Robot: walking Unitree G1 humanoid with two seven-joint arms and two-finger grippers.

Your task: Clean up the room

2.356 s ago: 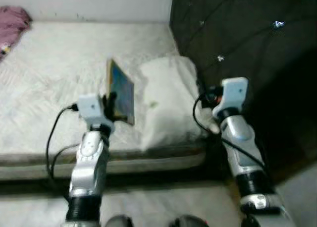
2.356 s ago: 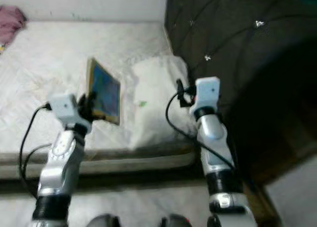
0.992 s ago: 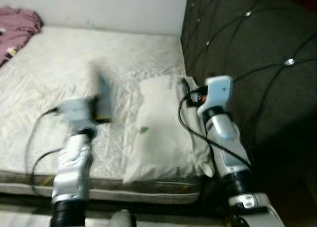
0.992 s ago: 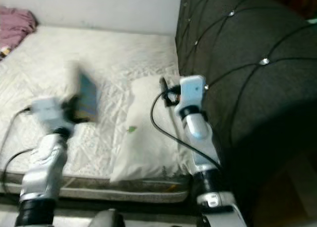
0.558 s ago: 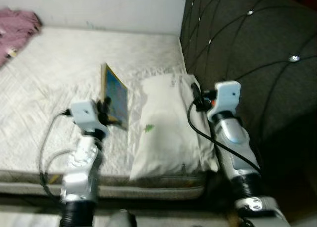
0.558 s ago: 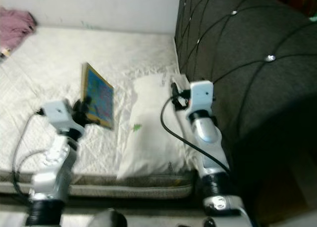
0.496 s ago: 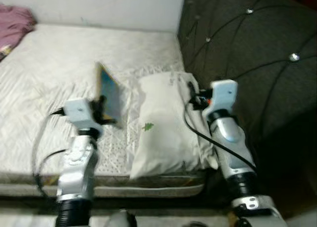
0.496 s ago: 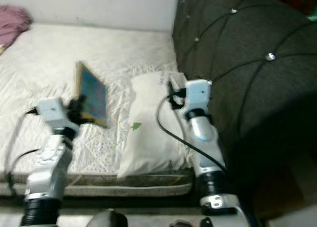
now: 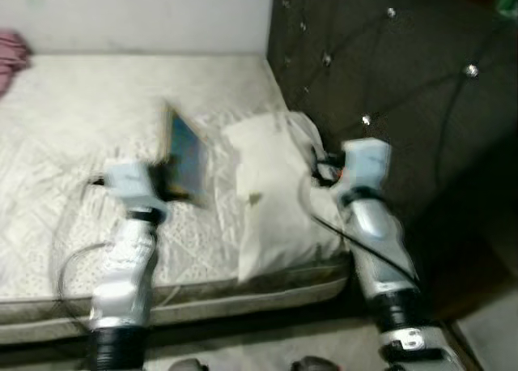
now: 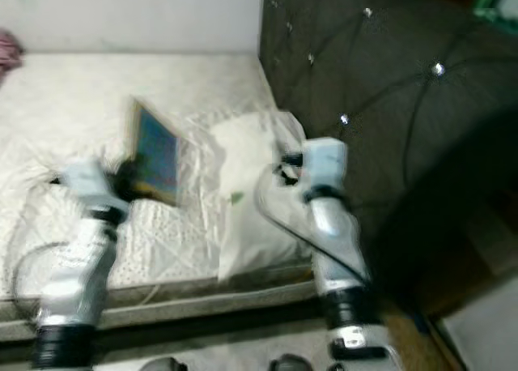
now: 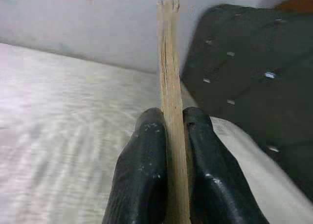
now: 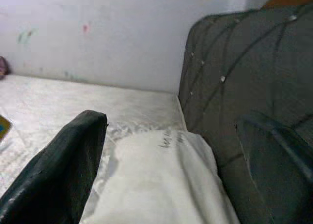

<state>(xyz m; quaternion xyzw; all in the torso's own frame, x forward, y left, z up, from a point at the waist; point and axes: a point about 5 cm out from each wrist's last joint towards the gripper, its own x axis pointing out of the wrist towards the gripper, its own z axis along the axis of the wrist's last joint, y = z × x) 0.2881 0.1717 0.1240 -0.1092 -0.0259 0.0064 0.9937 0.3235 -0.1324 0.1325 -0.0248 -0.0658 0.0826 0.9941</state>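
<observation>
light: dim indoor | eye views: motion-blurred, soft | right side: deep shadow

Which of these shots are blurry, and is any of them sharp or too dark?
Both eye views are motion-smeared, worst on the left gripper and its picture frame; the left wrist view is crisp on the black fingers; the right wrist view is soft but well lit, with the pillow readable.

silver arms (image 9: 125, 262), black fingers (image 11: 142, 180), black cables (image 9: 69, 262)
</observation>
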